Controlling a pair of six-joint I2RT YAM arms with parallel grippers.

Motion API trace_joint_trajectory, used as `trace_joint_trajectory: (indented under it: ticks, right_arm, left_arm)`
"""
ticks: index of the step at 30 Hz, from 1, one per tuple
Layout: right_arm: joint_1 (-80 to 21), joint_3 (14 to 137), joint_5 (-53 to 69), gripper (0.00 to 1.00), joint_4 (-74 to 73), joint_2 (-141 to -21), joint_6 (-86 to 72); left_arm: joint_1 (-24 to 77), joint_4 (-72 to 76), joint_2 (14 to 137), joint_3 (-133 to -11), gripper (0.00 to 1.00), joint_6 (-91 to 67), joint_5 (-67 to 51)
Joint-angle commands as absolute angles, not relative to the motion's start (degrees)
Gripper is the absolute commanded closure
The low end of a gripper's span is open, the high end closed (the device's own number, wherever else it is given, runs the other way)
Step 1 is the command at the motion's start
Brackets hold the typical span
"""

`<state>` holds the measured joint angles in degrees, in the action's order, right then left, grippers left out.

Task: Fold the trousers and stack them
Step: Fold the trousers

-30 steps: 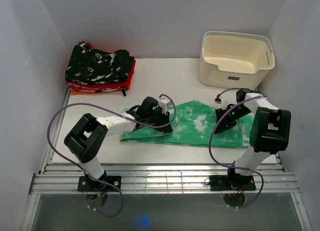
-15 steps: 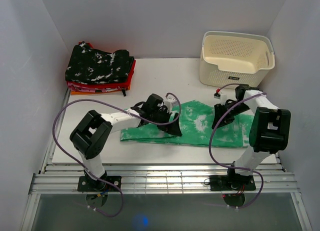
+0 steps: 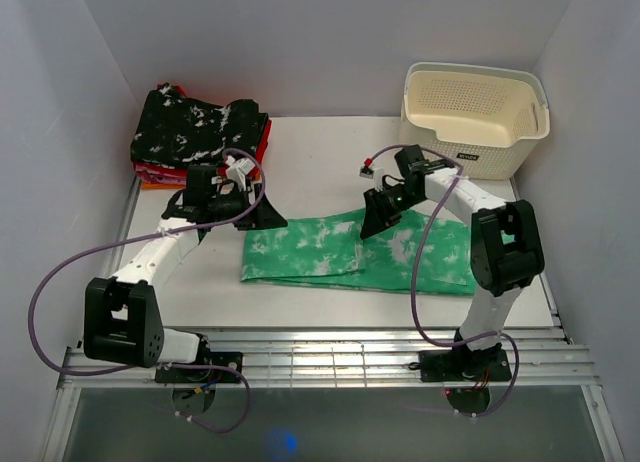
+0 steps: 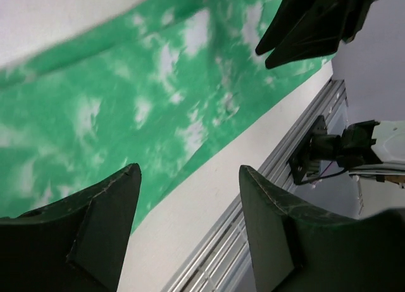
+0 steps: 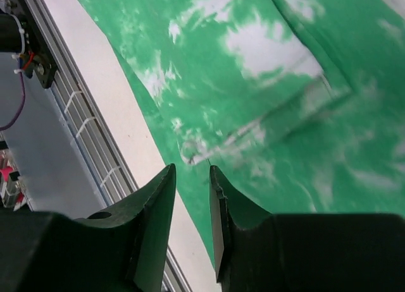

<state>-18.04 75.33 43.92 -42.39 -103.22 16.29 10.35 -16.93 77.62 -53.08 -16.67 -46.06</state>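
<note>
One pair of trousers point(image 3: 310, 250), one basket point(image 3: 445, 132), perhaps four stacked garments point(image 3: 200, 132), two hands: left hand point(image 3: 268, 216), right hand point(image 3: 373, 223).

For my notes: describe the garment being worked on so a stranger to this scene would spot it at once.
On the white table, look at the near half, in front of the cream basket and the stack of folded clothes. The trousers lie flat there as a long band. They alone are bright green with cloudy white blotches; the stack is black, red and orange.
</note>
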Motion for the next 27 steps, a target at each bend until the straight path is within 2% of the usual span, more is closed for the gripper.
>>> trace_joint_trajectory:
  ticks: [1, 5, 7, 11, 16, 18, 27]
  right_arm:
    - [-23.5, 79.2, 46.0, 0.66, -36.7, -107.9, 11.1]
    - [-24.6, 77.4, 44.9, 0.68, -36.7, -111.6, 10.7]
    - [-24.6, 75.9, 42.5, 0.68, -36.6, -111.1, 10.7]
    - [-24.5, 71.8, 39.5, 0.61, -34.9, -105.8, 8.5]
    - [-24.2, 65.8, 33.1, 0.39, -31.4, -98.4, 2.6]
    - [-24.1, 65.0, 31.3, 0.27, -30.2, -98.3, 1.2]
    - [-24.1, 68.5, 35.6, 0.28, -29.8, -108.1, -2.5]
  left_arm:
    - [6.4, -23.0, 75.6, -47.8, 0.28, -13.2, -51.2]
    - [3.3, -22.3, 79.2, -44.0, 0.39, -10.3, -52.1]
    - [2.8, -21.8, 81.4, -42.9, 0.39, -9.3, -50.2]
    - [2.5, -20.3, 86.7, -42.0, 0.30, -8.0, -48.5]
    - [2.5, -20.3, 87.2, -43.2, 0.25, -7.6, -49.3]
    - [2.5, -20.3, 86.1, -43.4, 0.21, -7.6, -48.9]
    - [2.6, -22.3, 81.4, -45.3, 0.14, -6.4, -45.4]
